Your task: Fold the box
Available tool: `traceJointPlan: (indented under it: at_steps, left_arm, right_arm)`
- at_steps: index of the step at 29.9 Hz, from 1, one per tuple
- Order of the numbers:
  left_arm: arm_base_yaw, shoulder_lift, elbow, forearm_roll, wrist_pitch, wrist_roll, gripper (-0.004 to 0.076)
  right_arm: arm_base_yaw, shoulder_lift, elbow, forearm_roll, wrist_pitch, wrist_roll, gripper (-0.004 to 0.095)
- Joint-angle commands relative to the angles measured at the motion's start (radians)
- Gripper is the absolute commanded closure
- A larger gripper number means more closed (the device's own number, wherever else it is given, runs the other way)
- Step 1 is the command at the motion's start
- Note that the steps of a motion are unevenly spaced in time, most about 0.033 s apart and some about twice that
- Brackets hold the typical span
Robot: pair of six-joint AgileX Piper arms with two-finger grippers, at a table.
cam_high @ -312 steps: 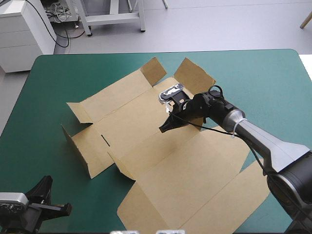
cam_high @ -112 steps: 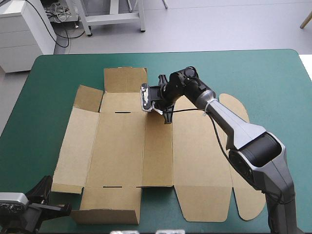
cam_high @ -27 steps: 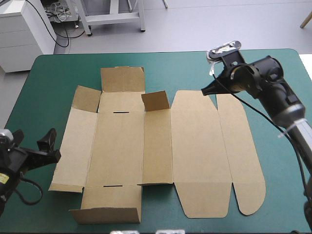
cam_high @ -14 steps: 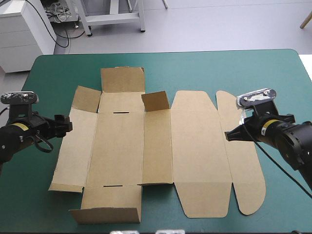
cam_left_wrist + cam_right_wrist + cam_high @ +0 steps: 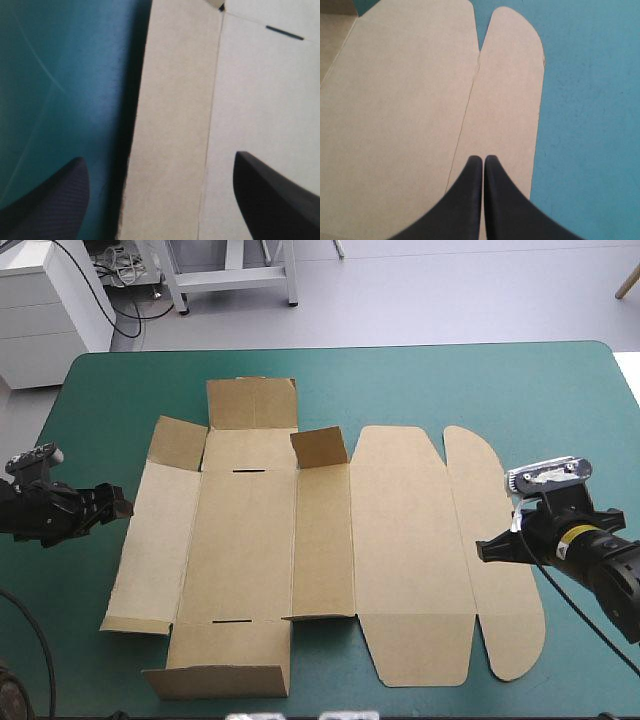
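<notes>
The box (image 5: 320,550) lies flat, opened out, in the middle of the worktop (image 5: 420,380), long side running left to right. Only a few small flaps stand up a bit (one near the middle, some at the corners). It looks like light, stiff board that should bend only at its creases and will probably slide on the teal-green cover (image 5: 90,400) if pushed. I'd take it by an outer edge, pinching the sheet.

My left fingers (image 5: 270,195) are wide apart and hold nothing. They hover above the left strip (image 5: 150,540), one over board, one over cover. That arm reaches steeply down from the left. My right fingers (image 5: 475,190) are pressed together in a point, empty, over the rounded flap (image 5: 500,540) at the box's right end. They don't touch it.
</notes>
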Motion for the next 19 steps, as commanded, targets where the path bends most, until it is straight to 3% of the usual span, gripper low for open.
traceJointPlan:
  at_steps: [1, 9, 19]
  left_arm:
    - [0.005, 0.036, -0.024, -0.020, 0.005, 0.030, 0.0159]
    - [0.005, 0.142, -0.020, -0.012, 0.058, 0.049, 0.0159]
    - [0.003, 0.148, 0.094, -0.030, 0.080, 0.085, 0.0159]
  right_arm:
    - [-0.007, -0.039, 0.047, 0.004, -0.073, 0.012, 0.0910]
    - [-0.007, -0.147, 0.147, 0.002, -0.099, 0.012, 0.0910]
    - [-0.007, -0.255, 0.147, 0.000, -0.099, -0.004, 0.0910]
